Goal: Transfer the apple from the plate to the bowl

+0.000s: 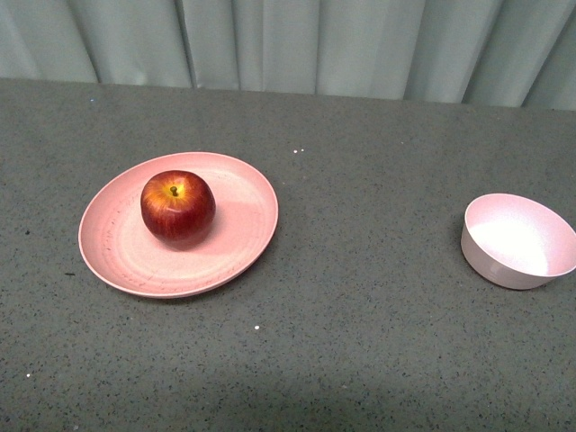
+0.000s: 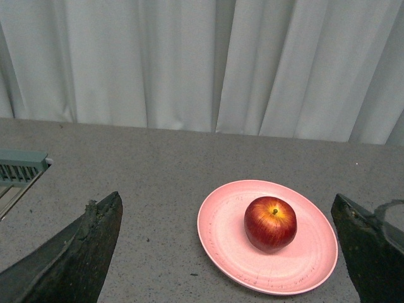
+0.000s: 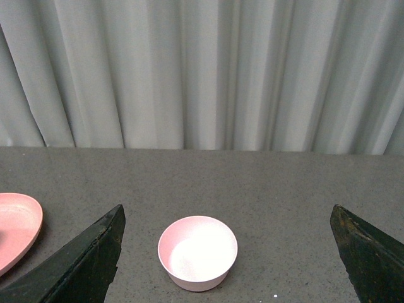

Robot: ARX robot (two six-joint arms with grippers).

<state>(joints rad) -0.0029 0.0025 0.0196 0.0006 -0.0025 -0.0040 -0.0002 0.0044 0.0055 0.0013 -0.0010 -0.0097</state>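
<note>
A glossy dark-red apple (image 1: 177, 205) with a yellow patch round its stem sits upright on the wide salmon-pink plate (image 1: 243, 225), left of the table's middle. The small pale bowl (image 1: 519, 240) stands empty at the right edge. Neither arm shows in the front view. In the left wrist view the apple (image 2: 271, 223) and plate (image 2: 221, 233) lie ahead between the spread fingers of my open left gripper (image 2: 227, 208), well apart from them. In the right wrist view the bowl (image 3: 197, 252) lies ahead of my open right gripper (image 3: 227, 214), nothing between its fingers.
The table (image 1: 360, 315) is dark grey and speckled, with a pale curtain (image 1: 297, 40) along its far edge. A grey-green slatted object (image 2: 22, 165) shows at the side of the left wrist view. The plate's rim (image 3: 16, 227) shows at the edge of the right wrist view.
</note>
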